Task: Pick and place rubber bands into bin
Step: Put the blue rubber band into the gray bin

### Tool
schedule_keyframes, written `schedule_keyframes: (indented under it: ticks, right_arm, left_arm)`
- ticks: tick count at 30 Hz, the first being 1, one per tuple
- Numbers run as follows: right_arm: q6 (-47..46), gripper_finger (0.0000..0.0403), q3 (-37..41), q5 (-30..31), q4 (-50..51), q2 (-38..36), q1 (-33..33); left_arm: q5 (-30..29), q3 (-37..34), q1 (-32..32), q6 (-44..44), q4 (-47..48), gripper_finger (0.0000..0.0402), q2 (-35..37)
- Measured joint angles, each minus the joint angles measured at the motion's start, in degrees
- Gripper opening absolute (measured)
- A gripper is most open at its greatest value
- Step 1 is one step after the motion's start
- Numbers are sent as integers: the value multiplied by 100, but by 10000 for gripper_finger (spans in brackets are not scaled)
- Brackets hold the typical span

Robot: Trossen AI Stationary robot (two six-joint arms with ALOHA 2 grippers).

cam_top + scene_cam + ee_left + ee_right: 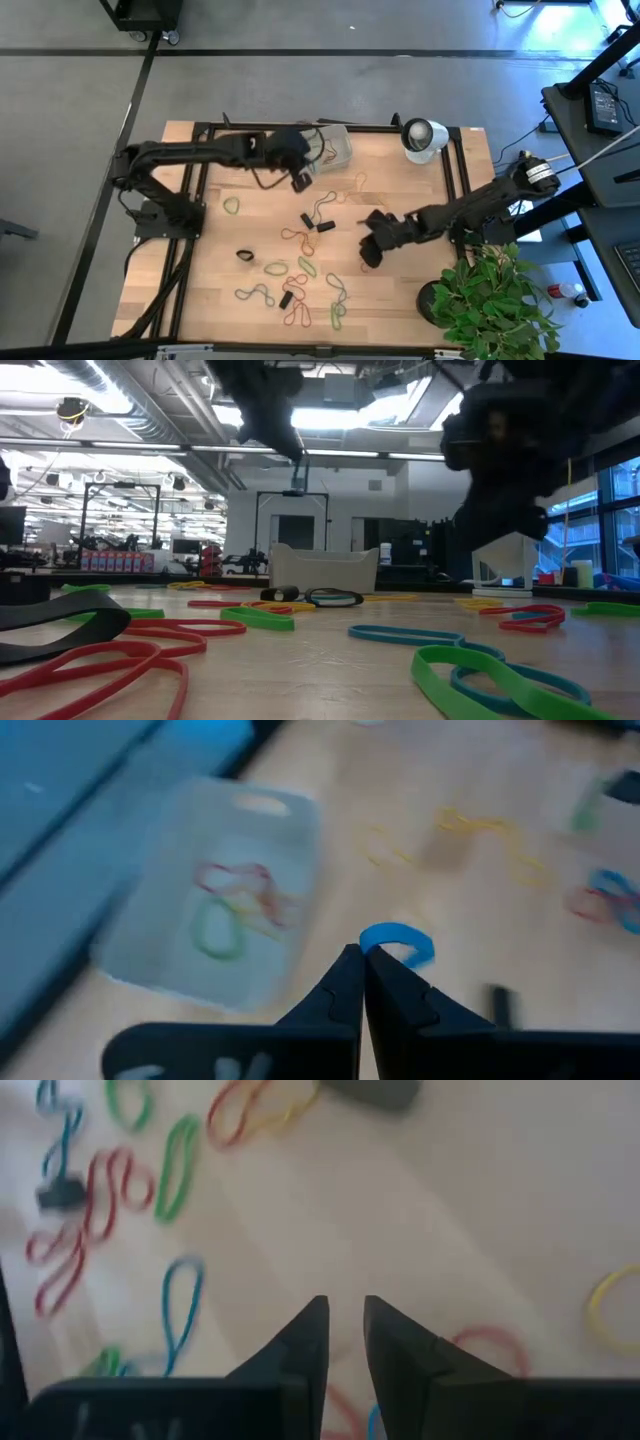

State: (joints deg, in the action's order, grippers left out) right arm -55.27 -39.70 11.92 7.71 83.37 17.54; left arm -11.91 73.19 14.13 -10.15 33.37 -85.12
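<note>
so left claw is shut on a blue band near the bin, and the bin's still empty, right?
Not quite. The left claw is shut on a blue band near the bin, but the bin is not empty: the left wrist view shows a green band and a red band already lying inside it.

Open worktop at the left edge; clutter through the middle.

The bin (333, 146) sits at the far edge with the left hand (300, 180) just beside it, partly blocking that approach. The white round object (423, 136) stands at the far right corner. Rubber bands (305, 265) litter the centre, where the right hand (368, 250) hangs; bare wood (215, 250) lies leftward.
</note>
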Motion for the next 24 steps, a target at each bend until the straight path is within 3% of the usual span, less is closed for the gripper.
schedule_keyframes:
  ticks: [11,19,24]
  right_arm:
    - [-216,70,0,0,-836,0,-1022]
    - [-313,70,0,-2,-1144,0,-1225]
    - [-270,70,0,-2,-1146,0,-1385]
  left_arm:
    - [1116,0,1593,1471,-1011,2,-938]
    - [1078,-4,1936,1691,-1357,10,-1916]
    - [1149,-6,1965,1689,-1379,47,-2186]
